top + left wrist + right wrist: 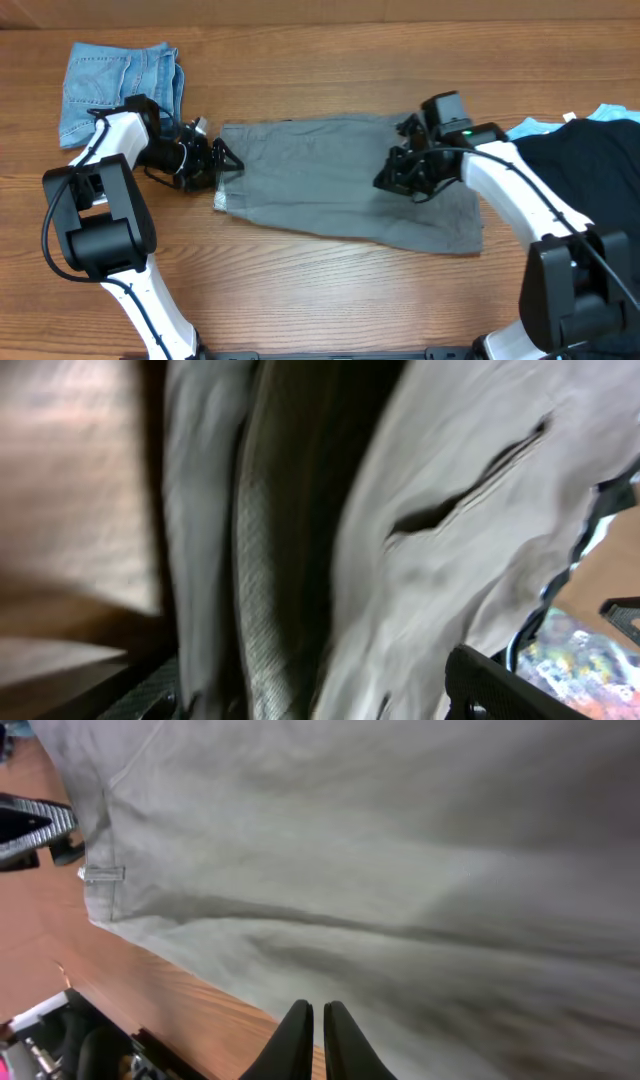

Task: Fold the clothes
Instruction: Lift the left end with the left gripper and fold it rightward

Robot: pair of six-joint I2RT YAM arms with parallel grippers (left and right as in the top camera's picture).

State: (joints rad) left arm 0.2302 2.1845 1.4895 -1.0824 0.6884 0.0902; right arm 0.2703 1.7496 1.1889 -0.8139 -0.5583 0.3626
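Observation:
The grey trousers (330,185) lie flat across the middle of the table, waistband to the left. My left gripper (224,165) is at the waistband end. In the left wrist view its fingers (500,685) stand wide apart, and the waistband and whitish lining (260,580) run loosely between them, so it is open. My right gripper (385,180) hovers over the right half of the trousers (400,850). There the right gripper (318,1030) is shut, with nothing between its fingers.
Light-blue denim shorts (115,80) lie folded at the back left. A black garment (590,150) and a pale-blue one (620,112) are heaped at the right edge. Bare wooden table (300,290) runs along the front.

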